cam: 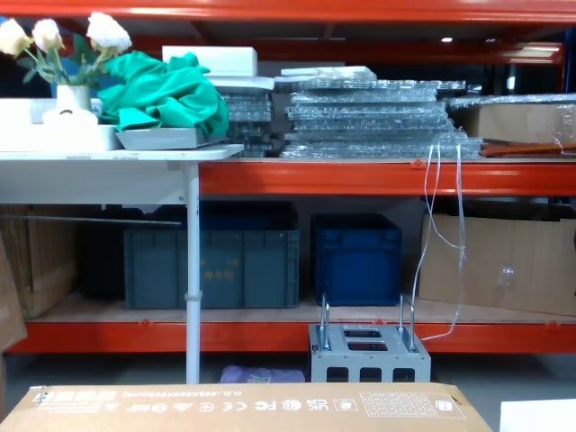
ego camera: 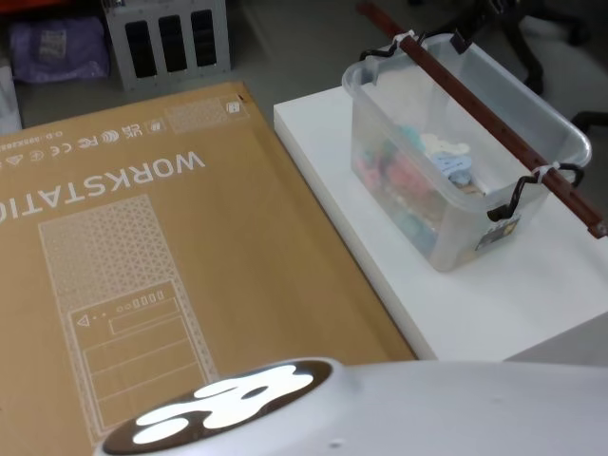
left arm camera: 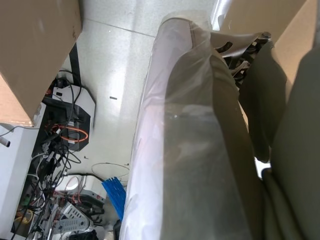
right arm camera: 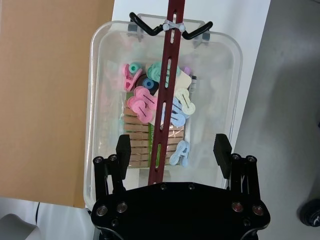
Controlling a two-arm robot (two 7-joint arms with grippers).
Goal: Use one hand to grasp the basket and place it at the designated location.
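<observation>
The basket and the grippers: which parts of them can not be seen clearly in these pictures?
- basket: in the head view, the far end of its bar handle is cut off by the top edge.
- Basket floor: in the right wrist view, hidden under the clips.
- right gripper: open over the handle; its height above it cannot be judged.
- Left gripper: in the left wrist view, a pale wrapped part hides it.

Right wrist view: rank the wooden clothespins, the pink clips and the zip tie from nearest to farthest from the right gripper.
1. Wooden clothespins, in the basket between the open fingers of the right gripper.
2. Pink clips, mid-basket.
3. Zip tie, on the handle's far end.
</observation>
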